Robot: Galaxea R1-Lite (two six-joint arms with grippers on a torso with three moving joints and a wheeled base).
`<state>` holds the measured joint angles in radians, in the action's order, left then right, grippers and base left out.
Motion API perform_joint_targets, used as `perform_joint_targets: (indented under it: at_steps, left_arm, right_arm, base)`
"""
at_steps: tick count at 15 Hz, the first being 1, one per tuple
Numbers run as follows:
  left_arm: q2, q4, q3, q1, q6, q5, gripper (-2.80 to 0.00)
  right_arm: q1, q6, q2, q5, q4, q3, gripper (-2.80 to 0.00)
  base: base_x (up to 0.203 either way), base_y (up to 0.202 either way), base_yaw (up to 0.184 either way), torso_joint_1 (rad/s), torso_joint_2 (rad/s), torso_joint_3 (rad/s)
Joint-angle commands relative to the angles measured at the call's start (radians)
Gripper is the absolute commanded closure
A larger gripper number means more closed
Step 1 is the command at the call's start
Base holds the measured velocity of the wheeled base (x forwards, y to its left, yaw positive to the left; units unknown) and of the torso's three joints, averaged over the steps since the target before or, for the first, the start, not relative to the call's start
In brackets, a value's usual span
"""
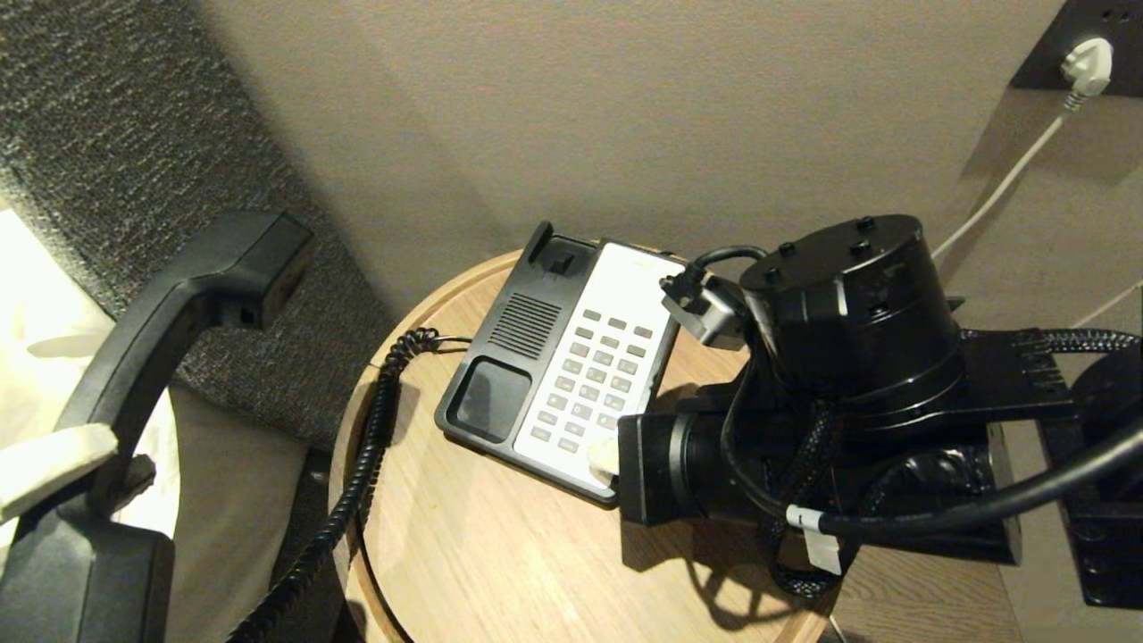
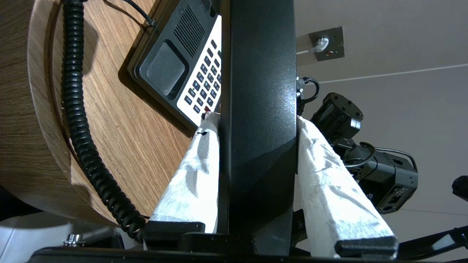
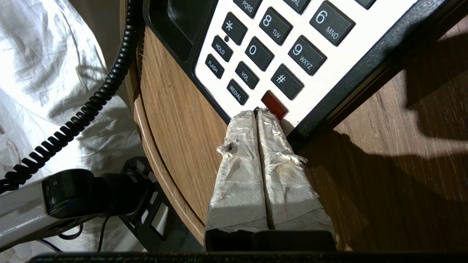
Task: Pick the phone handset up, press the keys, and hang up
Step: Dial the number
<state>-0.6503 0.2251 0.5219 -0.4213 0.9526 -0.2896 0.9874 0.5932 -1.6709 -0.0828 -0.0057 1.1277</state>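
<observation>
The black phone handset (image 1: 179, 304) hangs in the air to the left of the table, and my left gripper (image 1: 103, 455) is shut on its middle. In the left wrist view the taped fingers (image 2: 197, 171) press both sides of the handset (image 2: 259, 91). A black coiled cord (image 1: 357, 482) runs from it to the phone base (image 1: 491, 402) on the round wooden table (image 1: 500, 563). My right gripper (image 3: 256, 111) is shut with nothing in it. Its tips are at the near corner of the white keypad (image 3: 329, 73), right beside the red key (image 3: 274, 103). The cradle is bare.
A grey padded headboard (image 1: 107, 107) and white bedding (image 1: 27, 268) lie left of the table. A white plug (image 1: 1085, 67) with its cable sits in a wall socket at the far right. My right arm's black wrist (image 1: 839, 357) covers the table's right part.
</observation>
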Motion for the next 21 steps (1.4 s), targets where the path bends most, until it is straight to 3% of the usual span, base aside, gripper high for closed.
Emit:
perform_joint_targets:
  at_steps: [1, 21]
  left_arm:
    - [0.001, 0.002, 0.001, 0.0, 0.007, -0.002, 0.0]
    - [0.009, 0.002, 0.0, 0.001, 0.008, -0.002, 0.0]
  right_arm:
    - [0.0, 0.004, -0.003, 0.0, 0.0, 0.0, 0.0]
    - [0.0, -0.026, 0.009, 0.001, -0.017, 0.011, 0.0]
  base:
    - [0.0, 0.0, 0.0, 0.0, 0.0, 0.0]
    - [0.0, 0.0, 0.0, 0.0, 0.0, 0.0]
